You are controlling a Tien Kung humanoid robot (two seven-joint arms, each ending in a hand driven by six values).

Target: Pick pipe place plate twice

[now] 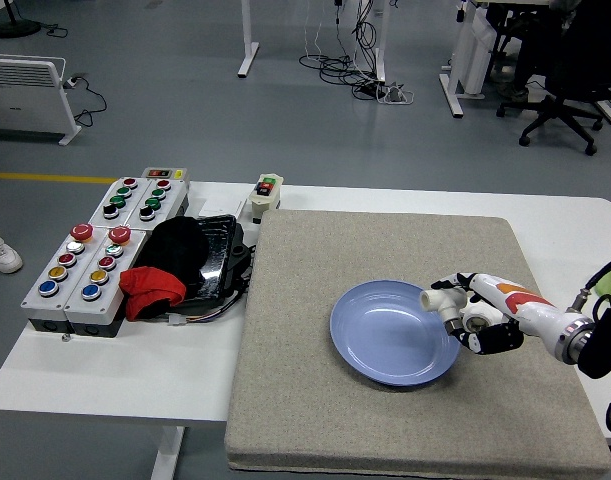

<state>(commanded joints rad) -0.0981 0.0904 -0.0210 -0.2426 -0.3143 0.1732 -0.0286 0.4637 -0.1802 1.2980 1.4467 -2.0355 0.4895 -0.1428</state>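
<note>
Beside button boxes (100, 245), robot hand (472, 318) holds pipe (440, 298) over plate (390, 332).

No legible text, labels, brands or numbers anywhere in view. Control boxes (90, 262) on the bench (105, 370), well to the left of the right hand (477, 318), carry coloured buttons only; any markings too small to read.

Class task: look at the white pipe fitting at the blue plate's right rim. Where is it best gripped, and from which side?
Grip the white pipe fitting on its right-hand part, coming from the right, as the right robot hand does now. Its open end points left over the blue plate, so that side stays free for release.
</note>
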